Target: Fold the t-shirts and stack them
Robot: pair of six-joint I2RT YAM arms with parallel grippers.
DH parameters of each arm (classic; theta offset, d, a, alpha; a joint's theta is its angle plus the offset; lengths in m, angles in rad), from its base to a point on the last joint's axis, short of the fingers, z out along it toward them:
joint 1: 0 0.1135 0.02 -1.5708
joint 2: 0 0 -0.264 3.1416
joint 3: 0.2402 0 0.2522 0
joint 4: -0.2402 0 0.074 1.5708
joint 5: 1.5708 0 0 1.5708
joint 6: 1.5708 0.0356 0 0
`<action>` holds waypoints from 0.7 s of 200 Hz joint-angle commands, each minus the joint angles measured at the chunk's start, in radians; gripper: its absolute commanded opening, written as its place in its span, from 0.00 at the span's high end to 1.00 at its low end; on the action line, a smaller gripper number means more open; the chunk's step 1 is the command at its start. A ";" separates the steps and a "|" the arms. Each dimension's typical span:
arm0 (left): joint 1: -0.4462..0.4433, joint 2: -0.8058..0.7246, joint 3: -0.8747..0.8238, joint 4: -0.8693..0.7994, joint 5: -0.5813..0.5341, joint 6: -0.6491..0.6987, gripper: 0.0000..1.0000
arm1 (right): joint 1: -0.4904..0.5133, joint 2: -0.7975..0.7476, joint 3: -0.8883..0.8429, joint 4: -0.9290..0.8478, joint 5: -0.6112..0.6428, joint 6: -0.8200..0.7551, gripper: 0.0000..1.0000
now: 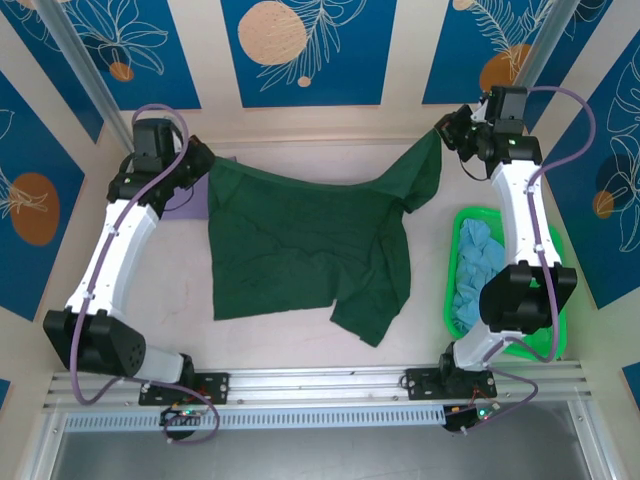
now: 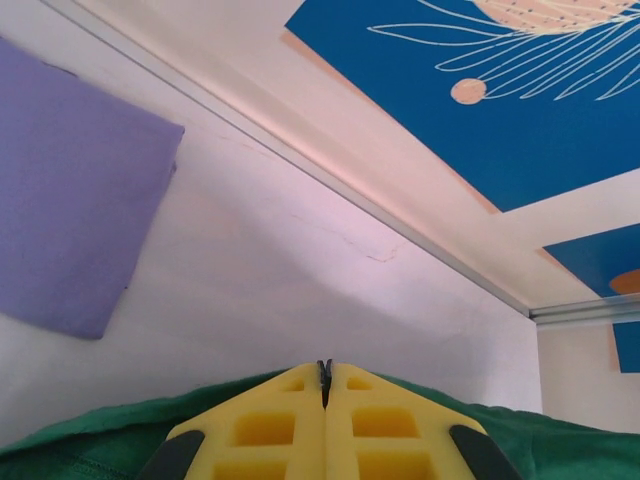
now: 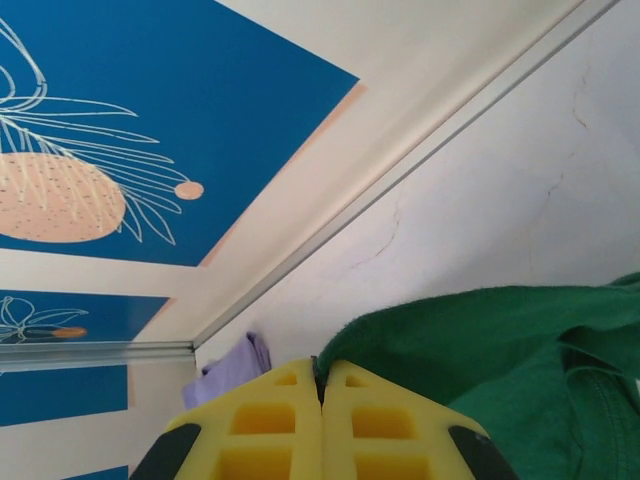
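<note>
A dark green t-shirt (image 1: 300,250) hangs stretched between both arms at the back of the table, its lower part draped on the surface. My left gripper (image 1: 200,160) is shut on the shirt's left top corner; its yellow fingers (image 2: 270,430) pinch green cloth (image 2: 90,445). My right gripper (image 1: 445,135) is shut on the right top corner, and the green cloth (image 3: 500,350) runs out of its yellow fingers (image 3: 380,425). A folded lavender-purple t-shirt (image 1: 190,200) lies flat at the back left, also seen as the purple shirt (image 2: 70,210) and a purple edge (image 3: 232,365).
A bright green basket (image 1: 535,250) stands at the right beside my right arm, holding light blue shirts (image 1: 475,265). Blue patterned walls enclose the back and sides. The aluminium rail (image 1: 320,385) runs along the near edge.
</note>
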 commanded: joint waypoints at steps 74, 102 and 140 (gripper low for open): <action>-0.044 -0.158 0.162 0.004 -0.030 0.164 1.00 | 0.003 -0.192 0.242 -0.052 0.106 -0.067 1.00; -0.054 -0.151 0.234 -0.003 -0.057 0.174 1.00 | 0.000 -0.174 0.316 -0.059 0.122 -0.070 1.00; -0.059 -0.163 0.279 -0.009 -0.077 0.174 1.00 | 0.000 -0.185 0.337 -0.066 0.139 -0.093 1.00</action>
